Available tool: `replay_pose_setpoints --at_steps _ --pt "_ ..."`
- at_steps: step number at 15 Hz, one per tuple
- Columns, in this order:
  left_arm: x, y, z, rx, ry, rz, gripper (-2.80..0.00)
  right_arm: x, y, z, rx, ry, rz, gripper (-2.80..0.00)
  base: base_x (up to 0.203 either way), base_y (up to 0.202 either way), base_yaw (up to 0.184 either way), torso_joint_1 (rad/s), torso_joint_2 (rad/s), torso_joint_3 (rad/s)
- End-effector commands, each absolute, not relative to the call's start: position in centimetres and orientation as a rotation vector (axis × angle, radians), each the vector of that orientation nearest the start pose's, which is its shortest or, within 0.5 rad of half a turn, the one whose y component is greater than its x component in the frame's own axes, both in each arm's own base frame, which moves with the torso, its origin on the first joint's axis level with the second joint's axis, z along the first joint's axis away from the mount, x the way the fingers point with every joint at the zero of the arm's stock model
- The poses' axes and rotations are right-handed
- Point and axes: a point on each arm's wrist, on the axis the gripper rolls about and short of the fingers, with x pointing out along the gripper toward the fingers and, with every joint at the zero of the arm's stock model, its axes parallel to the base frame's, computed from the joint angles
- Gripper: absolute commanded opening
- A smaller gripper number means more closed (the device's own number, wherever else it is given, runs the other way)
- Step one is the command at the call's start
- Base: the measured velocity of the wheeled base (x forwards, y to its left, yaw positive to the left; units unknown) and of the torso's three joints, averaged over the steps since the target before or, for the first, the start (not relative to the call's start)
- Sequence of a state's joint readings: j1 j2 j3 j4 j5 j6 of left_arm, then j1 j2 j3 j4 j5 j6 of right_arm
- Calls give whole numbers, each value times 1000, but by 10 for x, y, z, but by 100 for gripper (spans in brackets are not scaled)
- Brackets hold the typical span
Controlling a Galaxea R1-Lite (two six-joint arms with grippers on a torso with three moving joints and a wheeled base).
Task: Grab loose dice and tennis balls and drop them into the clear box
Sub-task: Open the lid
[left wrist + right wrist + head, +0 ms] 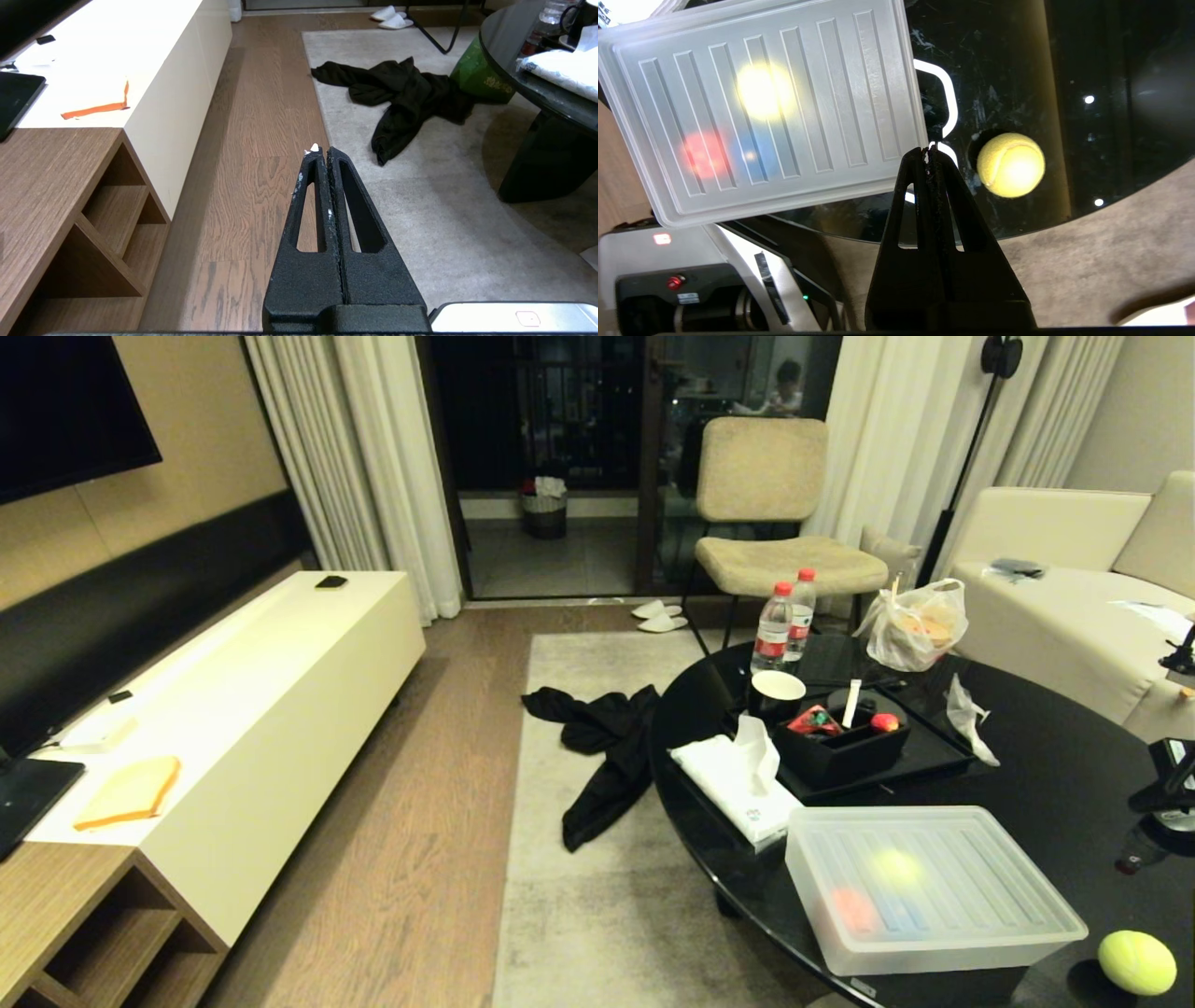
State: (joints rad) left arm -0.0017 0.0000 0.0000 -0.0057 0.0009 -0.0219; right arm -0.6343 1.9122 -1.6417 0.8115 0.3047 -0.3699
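The clear box [943, 947] stands on the near part of the round black table [1055, 775] with its ribbed lid [873, 93] on. A yellow-green glow, a red blur and a blue blur show through the lid. One loose tennis ball [1136, 962] [1011, 164] lies on the table just right of the box, near the edge. Loose dice are out of view. My right gripper [930, 150] is shut and empty, above the table edge between the box's corner and the ball. My left gripper [322, 150] is shut and empty, parked over the wooden floor.
Behind the box are a tissue pack [738, 779], a black tray [845, 751] with small red items, a cup [778, 688], two bottles [784, 621] and a plastic bag [917, 625]. A black garment [607, 747] lies on the rug. A chair [766, 513] stands beyond the table.
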Motion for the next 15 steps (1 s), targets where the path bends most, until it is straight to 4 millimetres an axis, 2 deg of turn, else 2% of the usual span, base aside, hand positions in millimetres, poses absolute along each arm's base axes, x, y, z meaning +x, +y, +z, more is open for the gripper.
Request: replay_pose_setpoints --at_steps 1,5,8,12,13,15 --pt "-23 0 75 -23 -3 0 -280 279 -195 212 169 1017 -105 -280 0 0 0 0 0 0" --pt "-23 0 75 -23 -3 0 -280 297 -199 199 156 1047 -105 -280 0 0 0 0 0 0" --pt "-23 0 75 -23 -3 0 -280 313 -206 182 163 1075 -88 -280 0 0 0 0 0 0" --pt "-23 0 75 -21 -3 -2 -280 320 -207 163 181 1126 -68 -280 0 0 0 0 0 0" --pt "-23 0 75 -21 -3 -2 -280 322 -206 160 184 1132 -63 0 0 0 0 0 0 0" --pt "-23 0 75 -20 -3 -2 -280 326 -205 156 183 1139 -53 0 0 0 0 0 0 0"
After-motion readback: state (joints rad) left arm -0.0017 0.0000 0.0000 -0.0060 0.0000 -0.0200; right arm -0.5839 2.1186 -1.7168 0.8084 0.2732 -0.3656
